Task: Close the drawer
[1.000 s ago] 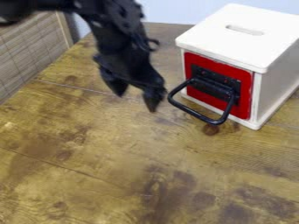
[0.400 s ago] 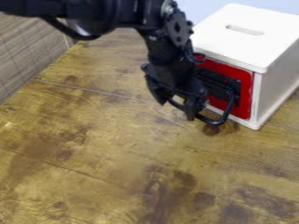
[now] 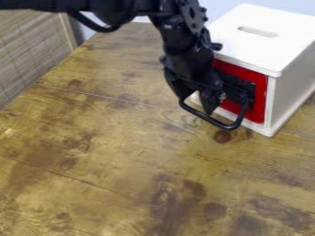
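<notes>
The drawer [image 3: 244, 88] is a red front with a black panel, set in the left face of a white box [image 3: 271, 41] at the upper right. Its black wire loop handle [image 3: 216, 117] hangs out over the table. My black gripper [image 3: 204, 96] points steeply down right in front of the drawer front, just above the handle. The jaws stand open with nothing between them. The gripper covers the left part of the red front. Whether a finger touches the drawer or the handle cannot be told.
The box stands on a worn wooden table [image 3: 110, 175]. A ribbed grey-brown wall or mat [image 3: 28, 51] runs along the upper left edge. My arm [image 3: 123, 11] reaches in from the top left.
The gripper has moved right, from the open table left of the handle to right in front of the drawer front. Its jaws have stayed open. The box and drawer have not moved.
</notes>
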You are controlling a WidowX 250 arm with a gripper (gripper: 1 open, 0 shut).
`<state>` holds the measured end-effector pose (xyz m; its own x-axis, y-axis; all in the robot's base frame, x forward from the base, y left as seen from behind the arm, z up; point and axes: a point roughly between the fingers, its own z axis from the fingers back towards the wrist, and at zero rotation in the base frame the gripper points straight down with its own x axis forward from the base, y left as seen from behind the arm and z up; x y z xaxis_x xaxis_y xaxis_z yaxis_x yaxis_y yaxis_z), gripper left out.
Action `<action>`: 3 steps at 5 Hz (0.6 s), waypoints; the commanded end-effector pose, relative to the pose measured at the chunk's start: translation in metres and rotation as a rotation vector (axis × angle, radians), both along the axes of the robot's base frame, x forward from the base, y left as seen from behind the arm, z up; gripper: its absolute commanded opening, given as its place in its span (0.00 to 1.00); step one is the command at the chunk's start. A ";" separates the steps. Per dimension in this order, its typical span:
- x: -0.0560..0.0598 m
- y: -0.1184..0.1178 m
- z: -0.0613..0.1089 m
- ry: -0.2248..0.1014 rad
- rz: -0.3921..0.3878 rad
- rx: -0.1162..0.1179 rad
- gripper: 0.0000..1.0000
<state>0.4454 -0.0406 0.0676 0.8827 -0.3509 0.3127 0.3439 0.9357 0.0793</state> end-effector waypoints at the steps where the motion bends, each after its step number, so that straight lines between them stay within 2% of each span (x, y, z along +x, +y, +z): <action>1: 0.009 0.012 -0.002 0.020 0.001 0.004 0.00; 2: 0.020 0.017 -0.001 0.020 0.016 0.001 1.00; 3: 0.030 0.025 -0.003 0.020 -0.001 -0.003 1.00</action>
